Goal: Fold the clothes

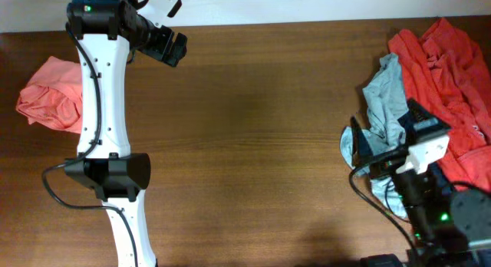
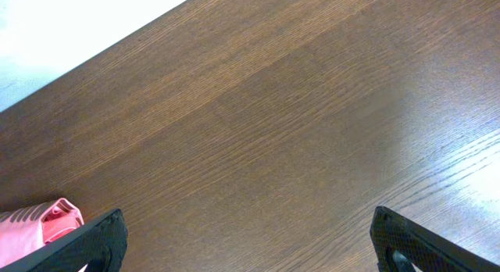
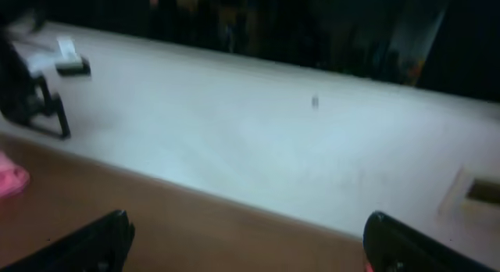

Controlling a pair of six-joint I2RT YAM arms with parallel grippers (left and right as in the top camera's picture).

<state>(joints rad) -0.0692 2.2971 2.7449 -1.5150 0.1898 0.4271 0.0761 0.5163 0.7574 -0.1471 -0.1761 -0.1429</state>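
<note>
A salmon-pink shirt (image 1: 52, 94) lies bunched at the table's left edge; a corner of it shows in the left wrist view (image 2: 35, 225). A heap of clothes lies at the right: a deeper red garment (image 1: 449, 75) and a pale grey-blue one (image 1: 386, 102). My left gripper (image 1: 170, 46) is open and empty, raised near the table's far edge (image 2: 246, 245). My right gripper (image 1: 390, 140) is open and empty, over the grey-blue garment's lower part (image 3: 246, 241). The navy garment is hidden.
The brown wooden table (image 1: 245, 144) lies between the two arms. Beyond its far edge is a pale floor (image 3: 273, 139).
</note>
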